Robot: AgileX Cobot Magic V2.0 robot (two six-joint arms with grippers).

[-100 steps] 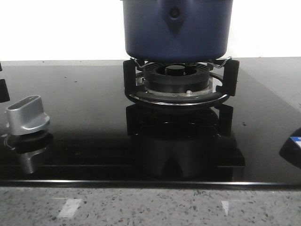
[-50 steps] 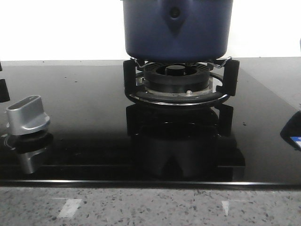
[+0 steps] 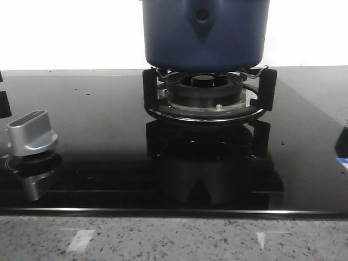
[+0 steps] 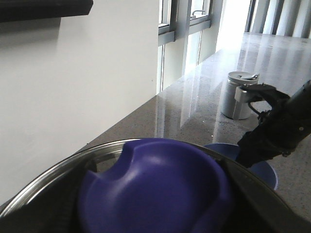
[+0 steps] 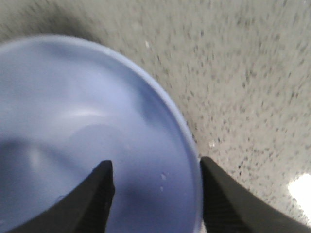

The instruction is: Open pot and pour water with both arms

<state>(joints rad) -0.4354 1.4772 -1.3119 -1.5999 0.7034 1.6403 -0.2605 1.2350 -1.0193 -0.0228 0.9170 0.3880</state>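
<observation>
The large round dark navy-blue pot (image 3: 205, 33) sits on the black iron burner grate (image 3: 209, 98) behind the silver stove knob (image 3: 31, 132), which lies to its left on the glossy black glass cooktop (image 3: 98, 125).

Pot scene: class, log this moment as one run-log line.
pot: on burner | right gripper: open, straddling light-blue bowl rim | left gripper: fingers either side of pot lid's blue knob

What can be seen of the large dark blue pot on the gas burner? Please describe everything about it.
The large round dark navy-blue pot stands upright on the black pan support of the gas burner, at the back middle of the glossy black glass hob. Its wall looks smooth and matte, with a rounded bottom edge. A teardrop-shaped handle mount with a small round rivet faces the front camera. Its top is cut off in the front view. The left wrist view shows a shiny metal rim around a dark blue, lid-like part. The left gripper's fingers are at either side of its lid knob.
</observation>
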